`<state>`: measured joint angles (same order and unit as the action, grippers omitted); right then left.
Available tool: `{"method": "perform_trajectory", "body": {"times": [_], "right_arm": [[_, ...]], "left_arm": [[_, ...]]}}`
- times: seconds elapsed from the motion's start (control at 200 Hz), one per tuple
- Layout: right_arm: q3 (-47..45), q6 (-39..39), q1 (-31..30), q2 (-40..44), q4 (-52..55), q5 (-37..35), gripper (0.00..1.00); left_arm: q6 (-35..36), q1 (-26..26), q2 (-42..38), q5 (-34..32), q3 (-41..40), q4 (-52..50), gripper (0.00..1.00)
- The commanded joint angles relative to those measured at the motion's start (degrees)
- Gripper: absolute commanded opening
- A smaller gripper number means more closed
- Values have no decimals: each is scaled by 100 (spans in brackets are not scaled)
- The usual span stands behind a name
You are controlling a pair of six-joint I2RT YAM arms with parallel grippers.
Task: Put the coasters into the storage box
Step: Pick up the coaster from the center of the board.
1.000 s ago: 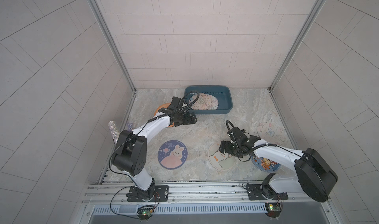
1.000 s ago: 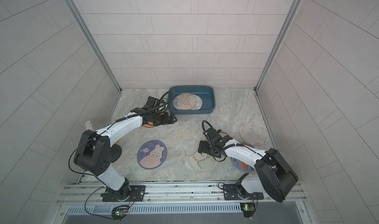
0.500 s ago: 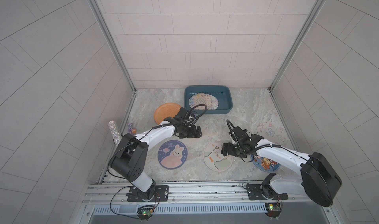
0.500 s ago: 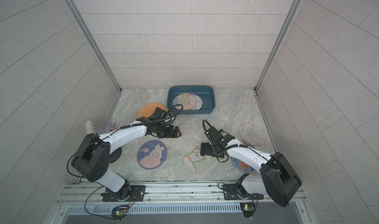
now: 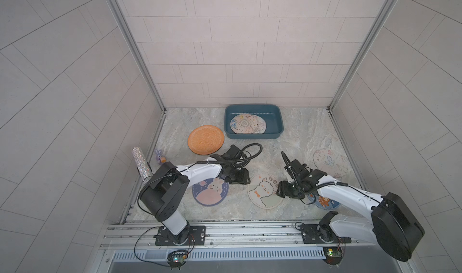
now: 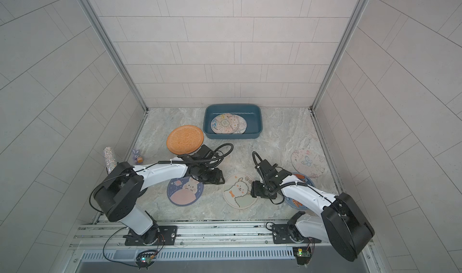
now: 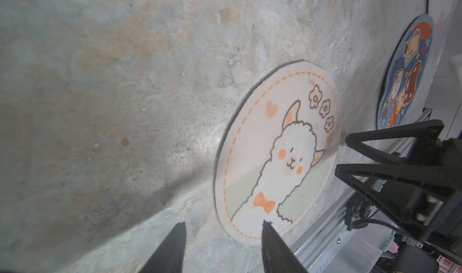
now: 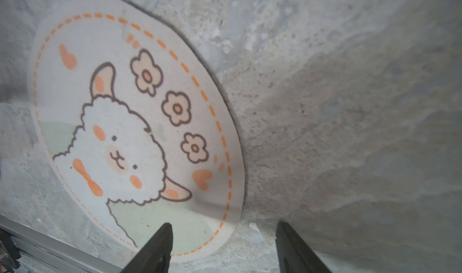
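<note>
Surface [image 5: 300, 134] of grey marbled stone carries the shallow teal plastic storage box [image 5: 252, 136] at the back. The round cream alpaca coaster [image 5: 263, 194] lies flat in front, between left tool [image 5: 241, 180] and right tool [image 5: 280, 191], both half-wide, empty. Risk: fingers [image 7: 170, 251] slide over its thin flat edge.

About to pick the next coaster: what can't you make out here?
Blue toast-print coaster: both top views, mostly under the right arm.
Navy bunny coaster: both top views, far edge under the left arm.
Stack in the storage box: top views, too small to count.
Alpaca coaster: wrist views, jaws cut off by frame edge; contact unclear.
</note>
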<state>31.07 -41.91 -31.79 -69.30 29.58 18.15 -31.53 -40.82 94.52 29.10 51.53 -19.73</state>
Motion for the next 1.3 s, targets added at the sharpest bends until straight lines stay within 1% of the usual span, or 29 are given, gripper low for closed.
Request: {"method": "perform_trajectory", "body": {"times": [0.0,0.335,0.47,0.62,0.791,0.941,1.026,1.111,1.186,1.296], "right_arm": [[-86,34,15,-204,-179,69,68],[-92,42,15,-574,-439,127,65],[-123,51,17,-745,-535,159,61],[-183,29,20,-827,-629,206,57],[-215,-1,19,-773,-655,191,45],[-216,-19,16,-700,-664,180,22],[-194,-36,24,-586,-639,193,13],[-114,-37,56,-435,-566,230,6],[-2,-39,84,-246,-462,261,2],[236,-15,142,-18,-303,332,0]], "left_arm": [[47,-146,330,-36,183,-58,52],[198,-345,882,-260,548,-354,48],[219,-394,954,-300,620,-460,45],[240,-408,981,-324,664,-522,44],[253,-425,990,-343,701,-585,44],[253,-444,967,-361,708,-602,44],[252,-436,929,-383,733,-627,44],[214,-420,814,-416,724,-630,48],[150,-376,624,-496,693,-582,52],[47,-222,286,-577,630,-506,61]]}}
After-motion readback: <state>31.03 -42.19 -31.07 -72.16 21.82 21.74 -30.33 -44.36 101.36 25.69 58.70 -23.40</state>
